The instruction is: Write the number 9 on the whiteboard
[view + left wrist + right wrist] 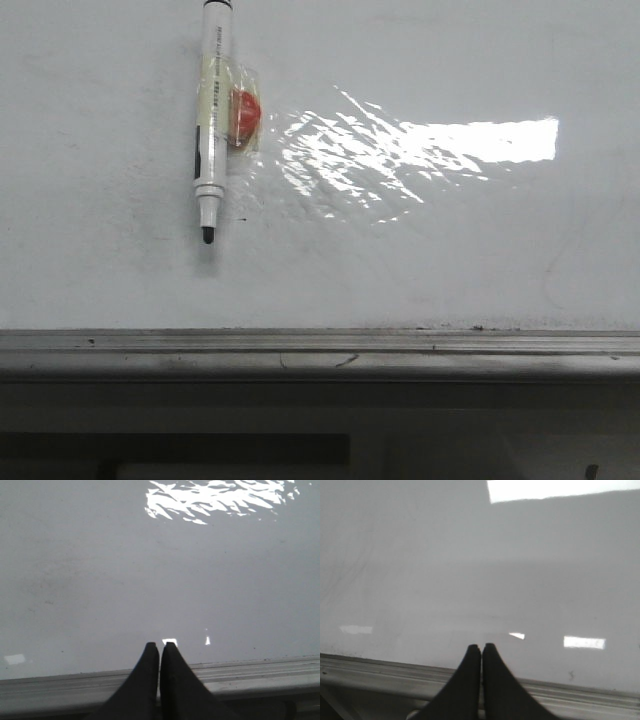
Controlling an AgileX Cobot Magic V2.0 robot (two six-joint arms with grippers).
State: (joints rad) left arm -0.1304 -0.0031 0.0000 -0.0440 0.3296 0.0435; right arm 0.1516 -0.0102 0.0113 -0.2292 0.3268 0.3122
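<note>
The whiteboard (pixel 420 260) is glossy white-grey with window glare and fills the front view; it also shows in the left wrist view (pixel 100 570) and the right wrist view (pixel 470 570). No number 9 shows on it. A marker pen (pixel 211 120) hangs on the board at upper left, tip down, held by tape and a red piece (pixel 245 113). My left gripper (pixel 159 647) is shut and empty, low by the tray edge. My right gripper (pixel 481 648) is shut and empty, also low by the tray edge. Neither gripper shows in the front view.
A grey metal tray edge (pixel 320 345) runs along the board's bottom, also in the left wrist view (pixel 250 672) and the right wrist view (pixel 370 670). Bright glare (pixel 420 145) lies right of the pen. Faint smudges and a small dark speck (pixel 243 219) mark the board.
</note>
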